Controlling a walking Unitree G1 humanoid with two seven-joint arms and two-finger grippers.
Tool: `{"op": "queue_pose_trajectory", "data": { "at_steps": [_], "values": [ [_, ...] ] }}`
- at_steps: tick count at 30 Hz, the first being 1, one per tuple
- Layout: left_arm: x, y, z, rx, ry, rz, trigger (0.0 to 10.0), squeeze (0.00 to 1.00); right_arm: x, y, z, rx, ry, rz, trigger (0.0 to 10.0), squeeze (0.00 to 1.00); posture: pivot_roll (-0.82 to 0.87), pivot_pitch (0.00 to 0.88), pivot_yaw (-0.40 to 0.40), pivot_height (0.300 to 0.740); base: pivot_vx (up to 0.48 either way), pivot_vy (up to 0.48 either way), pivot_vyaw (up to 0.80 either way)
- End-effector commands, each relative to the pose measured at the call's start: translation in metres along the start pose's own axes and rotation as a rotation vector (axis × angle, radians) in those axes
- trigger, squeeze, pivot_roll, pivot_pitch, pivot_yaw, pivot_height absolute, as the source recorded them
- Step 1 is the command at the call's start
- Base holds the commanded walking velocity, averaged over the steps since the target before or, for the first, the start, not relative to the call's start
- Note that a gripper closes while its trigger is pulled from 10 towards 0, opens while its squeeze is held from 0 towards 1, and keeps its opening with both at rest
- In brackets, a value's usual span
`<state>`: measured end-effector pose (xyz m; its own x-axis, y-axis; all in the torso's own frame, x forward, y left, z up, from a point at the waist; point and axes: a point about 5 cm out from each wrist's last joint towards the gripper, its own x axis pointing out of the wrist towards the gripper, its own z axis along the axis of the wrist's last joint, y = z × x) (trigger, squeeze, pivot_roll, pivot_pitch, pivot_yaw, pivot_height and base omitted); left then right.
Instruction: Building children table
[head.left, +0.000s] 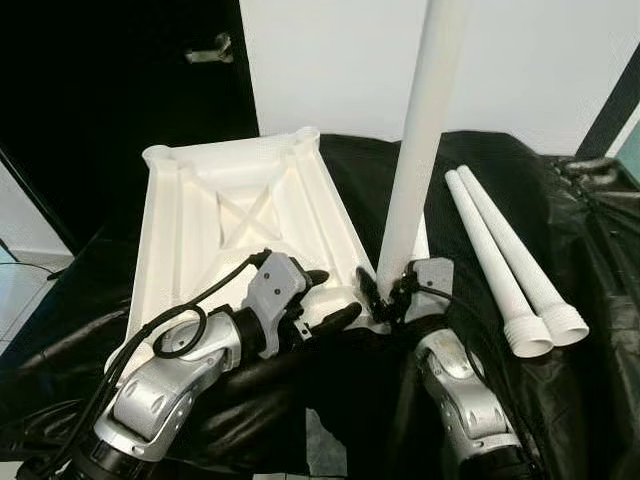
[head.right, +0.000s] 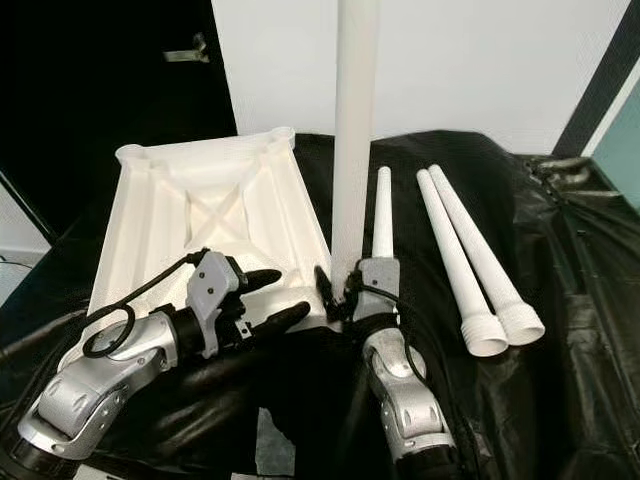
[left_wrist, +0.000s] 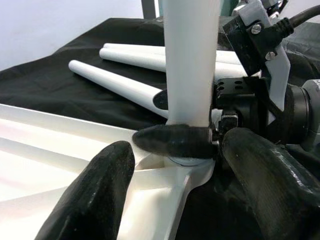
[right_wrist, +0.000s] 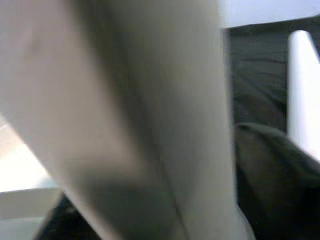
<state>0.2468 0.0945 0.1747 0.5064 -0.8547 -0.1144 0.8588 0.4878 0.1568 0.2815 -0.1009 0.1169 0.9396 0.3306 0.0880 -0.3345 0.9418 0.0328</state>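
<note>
The white tabletop (head.left: 240, 215) lies upside down on black sheeting (head.left: 560, 400), its ribbed underside and cross brace facing up. 1 white leg (head.left: 415, 150) stands upright in the near corner socket at about 5 o'clock of the top, with the right gripper (head.left: 385, 290) clamped on its base. The left gripper (head.left: 325, 300), fingers spread and empty, hovers just beside that socket at 9 o'clock of it. 3 legs are left: a pair (head.left: 505, 265) with threaded ends lies at 3 o'clock, and 1 more (head.right: 383, 215) lies behind the standing leg. By my judgement, roughly a quarter done.
</note>
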Motion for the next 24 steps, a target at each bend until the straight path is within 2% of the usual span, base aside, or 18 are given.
{"op": "queue_pose_trajectory", "data": {
  "at_steps": [1, 6, 7, 8, 9, 13, 15, 20, 21, 23, 24],
  "values": [
    [-0.001, 0.001, -0.001, 0.012, 0.005, -0.022, 10.0, 0.00, 0.000, 0.001, 0.003, 0.012, -0.008, 0.052, 10.0, 1.00, 0.10, 0.000, -0.009, 0.740, 0.000, 0.000, 0.00],
    [0.000, -0.001, -0.001, 0.013, 0.005, -0.034, 10.0, 0.00, 0.000, -0.009, 0.009, -0.003, -0.026, 0.130, 10.0, 1.00, 0.10, 0.000, -0.016, 0.740, 0.000, 0.000, 0.00],
    [-0.001, -0.001, -0.003, 0.014, 0.009, -0.041, 10.0, 0.00, 0.001, -0.015, 0.013, -0.026, -0.019, 0.223, 10.0, 0.18, 0.10, 0.000, -0.017, 0.740, 0.000, 0.000, 0.00],
    [-0.001, -0.001, -0.003, 0.014, 0.009, -0.041, 10.0, 0.00, 0.001, -0.015, 0.013, -0.026, -0.019, 0.223, 10.0, 0.18, 0.10, 0.000, -0.017, 0.740, 0.000, 0.000, 0.00],
    [-0.001, -0.003, -0.004, 0.011, 0.013, -0.047, 10.0, 0.00, 0.003, -0.019, 0.015, -0.044, -0.012, 0.292, 10.0, 0.00, 0.10, 0.000, -0.017, 0.740, 0.000, 0.000, 0.00],
    [-0.001, -0.004, -0.007, 0.009, 0.022, -0.054, 10.0, 0.00, 0.006, -0.026, 0.018, -0.072, 0.001, 0.371, 10.0, 0.00, 0.10, 0.000, -0.016, 0.740, 0.000, 0.000, 0.00],
    [-0.001, -0.004, -0.007, 0.009, 0.022, -0.054, 10.0, 0.00, 0.006, -0.026, 0.018, -0.072, 0.001, 0.371, 10.0, 0.00, 0.10, 0.000, -0.016, 0.740, 0.000, 0.000, 0.00],
    [0.001, -0.006, -0.009, 0.016, 0.032, -0.058, 10.0, 0.00, 0.013, -0.035, 0.018, -0.133, 0.048, 0.471, 10.0, 0.00, 0.10, 0.000, -0.016, 0.740, 0.000, 0.000, 0.00],
    [0.002, -0.005, -0.009, 0.022, 0.034, -0.053, 10.0, 0.00, 0.016, -0.040, 0.019, -0.155, 0.072, 0.503, 5.0, 0.00, 0.10, 0.000, -0.019, 0.740, 0.000, 0.000, 0.00],
    [0.002, -0.005, -0.009, 0.028, 0.038, -0.046, 10.0, 0.00, 0.018, -0.044, 0.019, -0.178, 0.087, 0.518, 4.7, 0.00, 0.10, 0.000, -0.021, 0.740, 0.000, 0.000, 0.00],
    [0.002, -0.004, -0.009, 0.032, 0.039, -0.039, 10.0, 0.00, 0.019, -0.047, 0.019, -0.182, 0.096, 0.531, 2.7, 0.00, 0.10, 0.000, -0.022, 0.740, 0.000, 0.000, 0.00]
  ]
}}
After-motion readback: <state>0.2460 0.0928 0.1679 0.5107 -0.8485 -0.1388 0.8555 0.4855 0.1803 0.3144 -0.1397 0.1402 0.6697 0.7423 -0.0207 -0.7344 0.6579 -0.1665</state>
